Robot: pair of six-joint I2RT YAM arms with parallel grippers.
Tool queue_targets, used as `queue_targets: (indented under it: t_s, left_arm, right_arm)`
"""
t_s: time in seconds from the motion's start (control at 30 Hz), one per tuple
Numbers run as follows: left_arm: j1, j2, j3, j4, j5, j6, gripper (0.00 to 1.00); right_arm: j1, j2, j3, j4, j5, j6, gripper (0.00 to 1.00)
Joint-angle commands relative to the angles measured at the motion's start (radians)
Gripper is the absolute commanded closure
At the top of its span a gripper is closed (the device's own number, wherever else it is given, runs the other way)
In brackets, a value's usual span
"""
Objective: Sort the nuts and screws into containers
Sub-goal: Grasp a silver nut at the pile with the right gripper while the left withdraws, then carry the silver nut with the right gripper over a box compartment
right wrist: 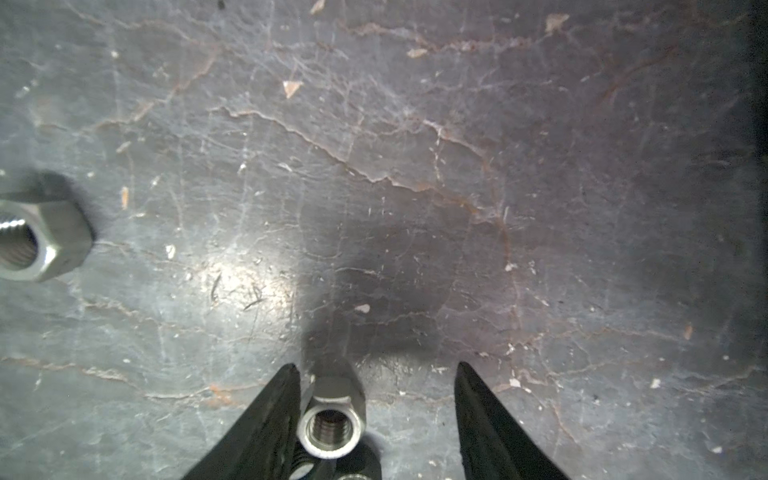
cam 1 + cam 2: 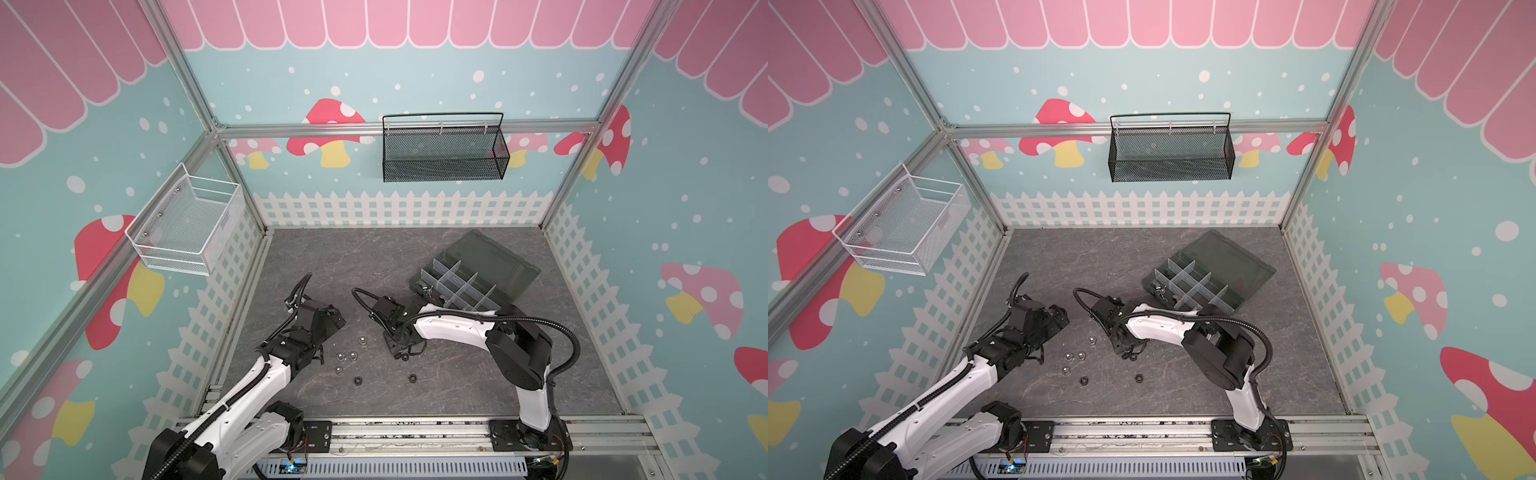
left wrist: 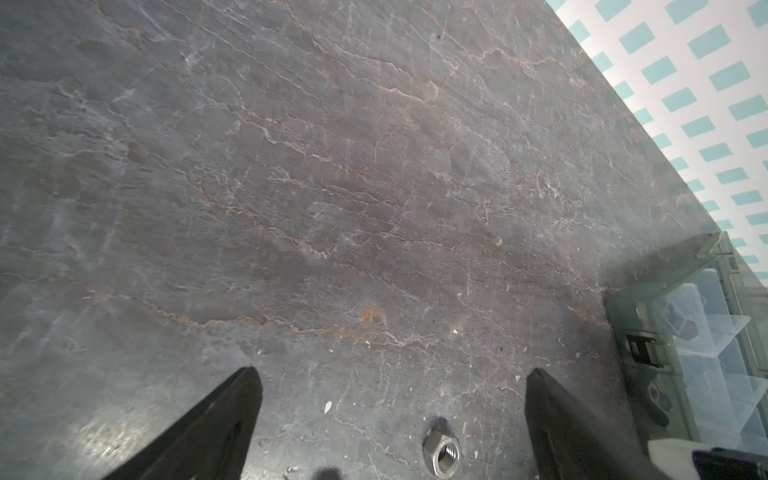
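One shiny silver hex nut (image 1: pixel 331 419), lower centre: light, stiff, slippery; pinch opposite flats. Right gripper (image 1: pixel 377 365) straddles it, unclenched, seemingly not yet gripping.

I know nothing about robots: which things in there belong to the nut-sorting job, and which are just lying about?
Part of the job: shiny silver hex nuts; small black hex nuts; dark grey-green plastic organizer box with translucent white dividers.
Just lying about: black mesh basket on the back wall; white wire basket on the left wall.
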Motion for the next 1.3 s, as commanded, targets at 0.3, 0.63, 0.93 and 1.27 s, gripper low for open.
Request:
queue_targets:
  t_s: [0.3,0.63,0.93,1.27]
  left_arm:
    - [0.03,-0.024,-0.018,-0.027,-0.001,-0.033,0.0]
    - [0.032,-0.005,-0.019,-0.02,0.018,-0.034,0.0]
    - [0.032,0.001,-0.024,-0.013,0.027,-0.04,0.0]
    - [0.033,0.011,-0.02,-0.003,0.032,-0.042,0.0]
  right_arm:
    - [0.038,0.036,-0.025,-0.064,-0.009,0.02,0.48]
    - [0.038,0.022,-0.074,-0.012,-0.046,0.052,0.68]
    - [0.038,0.016,-0.087,0.025,-0.069,0.047,0.8]
    - [0.027,-0.059,-0.013,0.021,-0.001,0.029,0.89]
